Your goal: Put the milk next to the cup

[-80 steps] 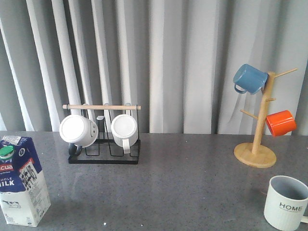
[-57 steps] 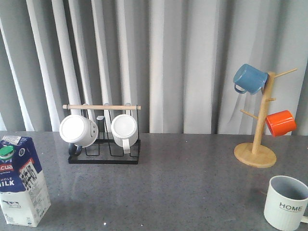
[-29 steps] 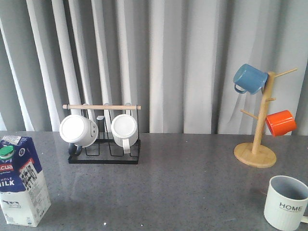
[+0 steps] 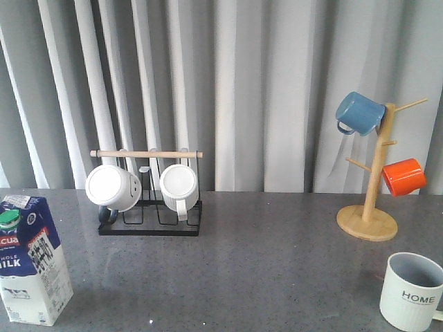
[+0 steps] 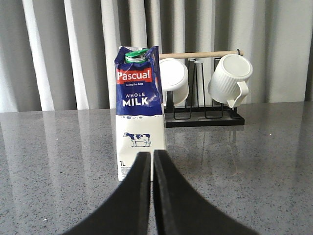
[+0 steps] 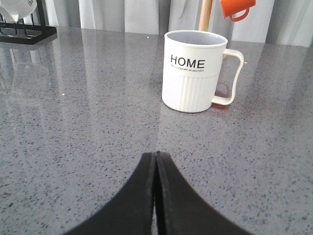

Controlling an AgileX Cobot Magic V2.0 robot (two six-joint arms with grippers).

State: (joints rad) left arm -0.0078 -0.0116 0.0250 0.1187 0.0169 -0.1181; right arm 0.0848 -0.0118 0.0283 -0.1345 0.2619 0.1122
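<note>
While the milk carton (image 4: 31, 261) stands upright at the table's (image 4: 263, 270) front-left edge, the HOME mug (image 4: 411, 291) sits at the front-right edge, well apart from it, w/ bare grey tabletop between them. Taking the carton as landmark: the black wire mug rack (image 4: 149, 200) w/ wooden bar stands behind it & a bit to the right, holding two white mugs (image 4: 113, 187) on their sides; nothing lies between carton & rack. Far right of the carton, behind the HOME mug, is a wooden mug tree (image 4: 370, 200) carrying a blue mug (image 4: 359, 113) & an orange mug (image 4: 403, 176). Left gripper (image 5: 151, 161) points at the carton's front face, close but not touching, jaws pressed together, nothing held. Right gripper (image 6: 156, 161) faces the HOME mug (image 6: 194, 70), apart from it, jaws likewise clenched & empty. Grey curtain (image 4: 242, 83) behind everything.
</note>
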